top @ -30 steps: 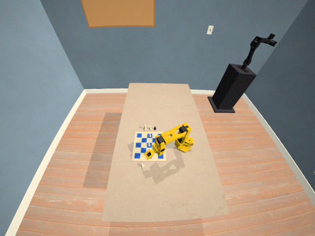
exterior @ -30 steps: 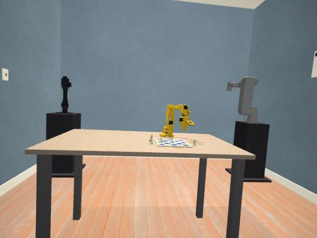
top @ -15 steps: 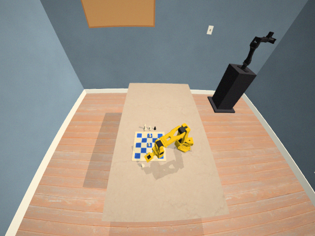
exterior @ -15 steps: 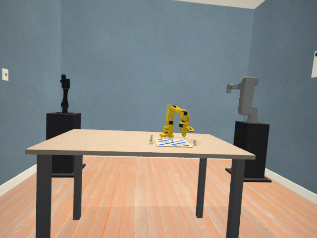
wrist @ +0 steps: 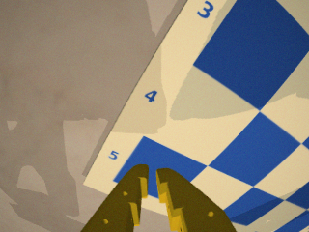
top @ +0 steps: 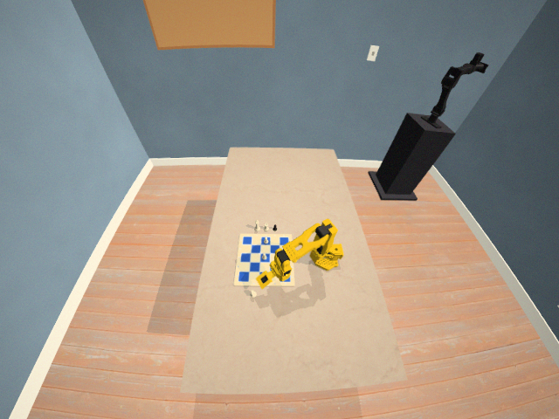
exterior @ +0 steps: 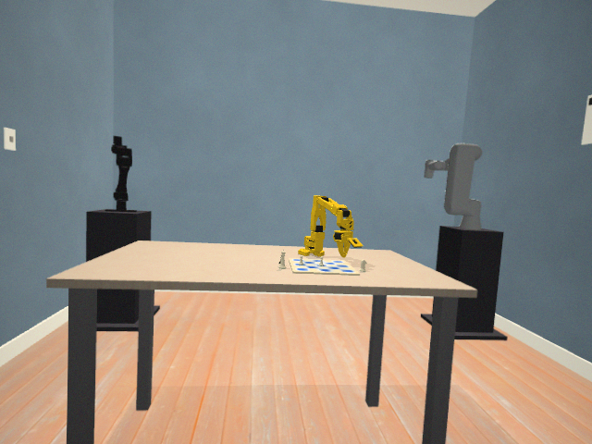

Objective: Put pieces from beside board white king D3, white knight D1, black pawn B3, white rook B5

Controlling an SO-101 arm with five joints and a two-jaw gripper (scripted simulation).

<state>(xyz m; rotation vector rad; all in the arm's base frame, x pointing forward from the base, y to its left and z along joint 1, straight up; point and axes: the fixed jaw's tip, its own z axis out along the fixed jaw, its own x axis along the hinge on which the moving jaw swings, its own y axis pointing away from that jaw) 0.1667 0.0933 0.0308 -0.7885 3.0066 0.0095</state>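
The claw (wrist: 150, 184) is slightly open with nothing in it, hung over the board (top: 245, 271) corner near the row 5 label. Three pieces, two white (top: 257, 224) and the black pawn (top: 274, 227), are lined up on the table (top: 293, 189) just past the far edge. Another white piece (top: 253, 293) is seen off the near edge.

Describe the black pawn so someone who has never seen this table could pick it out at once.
Find the blue-and-cream board on the table. Just off the board's far edge in the top view, three small pieces stand in a row. The black pawn is the one nearest the yellow arm, and the only dark piece; its two neighbours are white.
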